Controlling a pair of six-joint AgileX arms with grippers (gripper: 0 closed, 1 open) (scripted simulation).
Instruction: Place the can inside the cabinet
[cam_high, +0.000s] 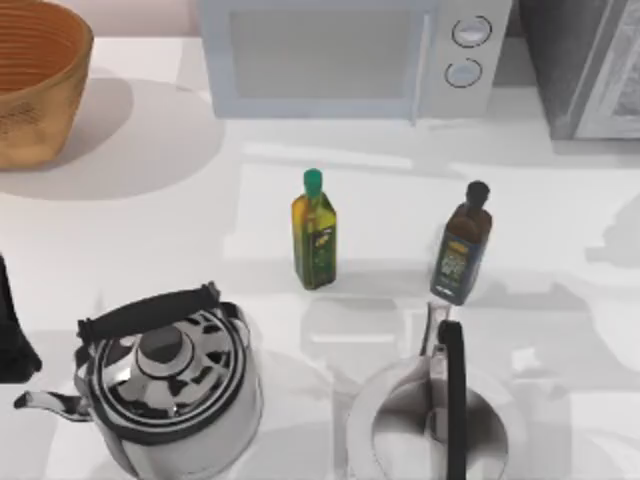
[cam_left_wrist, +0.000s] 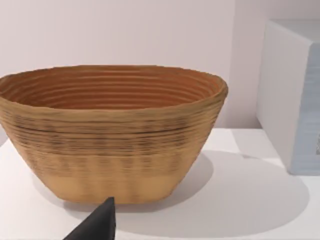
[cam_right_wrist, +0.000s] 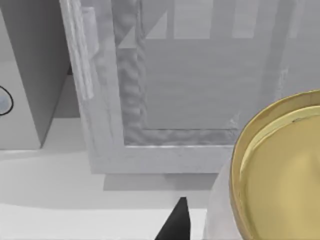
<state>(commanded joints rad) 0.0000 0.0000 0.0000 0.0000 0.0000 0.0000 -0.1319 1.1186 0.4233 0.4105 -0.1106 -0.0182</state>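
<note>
The can (cam_right_wrist: 280, 175) has a gold lid and a pale grey body and looms large and close in the right wrist view. My right gripper (cam_right_wrist: 200, 220) is shut on it, with one dark fingertip (cam_right_wrist: 175, 222) against its side and the other hidden behind the can. Just ahead of the can stands the grey cabinet (cam_right_wrist: 107, 125), showing its pale front frame and a grey space behind it. In the top view the cabinet (cam_high: 585, 70) sits at the far right corner. My left arm (cam_high: 12, 335) is parked at the table's left edge, facing the basket.
A woven basket (cam_high: 35, 80) stands at the far left and a white microwave (cam_high: 350, 55) at the far middle. Two oil bottles, green-capped (cam_high: 315, 230) and dark-capped (cam_high: 462, 245), stand mid-table. Two steel kettles (cam_high: 165, 385) (cam_high: 435, 420) sit near the front edge.
</note>
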